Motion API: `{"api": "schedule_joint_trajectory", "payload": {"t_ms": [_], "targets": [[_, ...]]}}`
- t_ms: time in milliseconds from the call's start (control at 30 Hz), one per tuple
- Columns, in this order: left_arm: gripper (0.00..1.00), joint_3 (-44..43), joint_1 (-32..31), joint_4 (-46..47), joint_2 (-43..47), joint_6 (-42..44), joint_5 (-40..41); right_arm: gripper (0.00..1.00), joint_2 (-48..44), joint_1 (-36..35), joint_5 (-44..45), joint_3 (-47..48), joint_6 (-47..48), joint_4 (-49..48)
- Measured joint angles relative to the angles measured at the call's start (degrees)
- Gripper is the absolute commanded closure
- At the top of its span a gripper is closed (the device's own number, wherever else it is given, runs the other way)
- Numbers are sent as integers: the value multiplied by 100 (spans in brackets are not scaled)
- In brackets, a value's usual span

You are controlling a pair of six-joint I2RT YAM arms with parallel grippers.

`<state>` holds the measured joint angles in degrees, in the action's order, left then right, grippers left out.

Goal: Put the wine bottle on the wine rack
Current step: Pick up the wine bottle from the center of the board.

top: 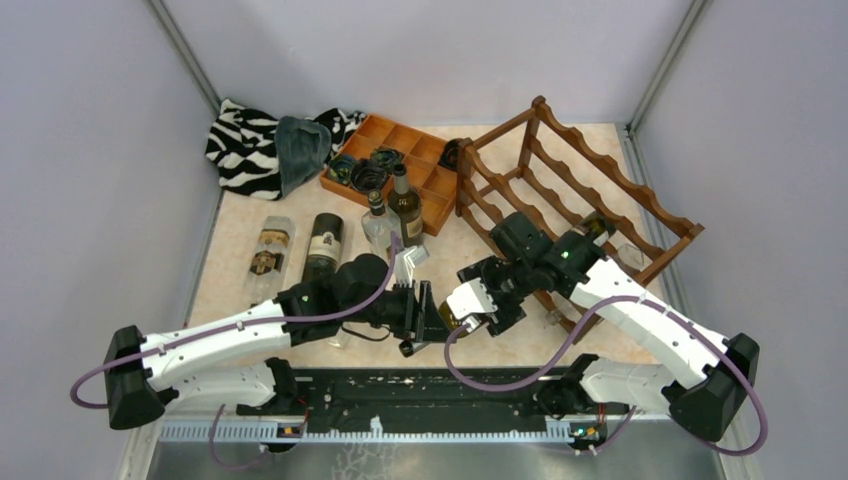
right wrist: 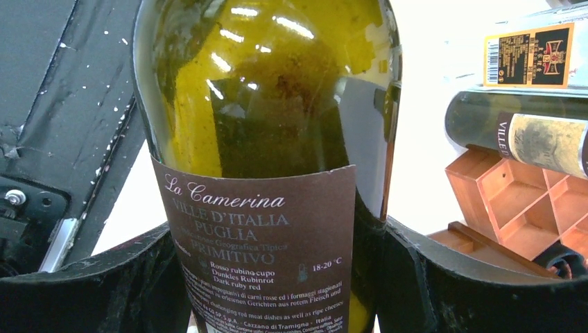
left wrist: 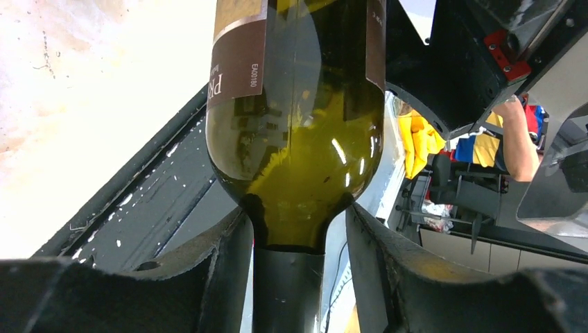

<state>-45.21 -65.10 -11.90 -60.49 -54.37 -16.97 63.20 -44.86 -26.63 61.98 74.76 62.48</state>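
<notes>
The reddish-brown scalloped wooden wine rack (top: 625, 172) stands at two o'clock on the beige tabletop (top: 225, 275). The olive-green glass wine bottle (right wrist: 277, 104), near six o'clock, looks heavy, rigid, slick and breakable. The right gripper (right wrist: 277, 277) has its jaws clamped on the bottle's paper-labelled body. The left gripper (left wrist: 288, 277) has its jaws flanking the slim neck, but I cannot tell if they grip it.

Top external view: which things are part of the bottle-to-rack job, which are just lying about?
Job: wine bottle in the right claw, left claw around its neck; wine rack.
Lying about: zebra-print cloth, compartment tray, two bottles lying flat, two standing bottles.
</notes>
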Motion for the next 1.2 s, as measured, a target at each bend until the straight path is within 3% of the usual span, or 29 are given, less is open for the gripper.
{"api": "schedule_joint_trajectory", "payload": {"t_ms": [100, 233, 367, 533, 700, 967, 1133, 1200], "targets": [[52, 11, 7, 35, 2, -2, -2, 100, -2, -2, 2, 0, -83, 9], [52, 59, 37, 44, 2, 2, -37, 100, -2, -4, 52, -2, -142, 22], [45, 72, 37, 66, 2, 48, -52, 100, -2, -4, 59, -9, -164, 22], [51, 116, 39, 164, -7, 116, -131, 100, -2, -4, 63, -59, -243, 15], [62, 149, 55, 155, -26, 184, -160, 100, -2, -4, 96, -59, -269, 46], [100, 240, 55, 212, -26, 369, -184, 100, -2, -15, 109, -155, -321, -24], [100, 367, 61, 404, 17, 647, -251, 100, 0, -26, 129, -157, -332, -15], [83, 470, 61, 531, 76, 699, -280, 100, 2, -42, 127, -160, -334, -15]]}}
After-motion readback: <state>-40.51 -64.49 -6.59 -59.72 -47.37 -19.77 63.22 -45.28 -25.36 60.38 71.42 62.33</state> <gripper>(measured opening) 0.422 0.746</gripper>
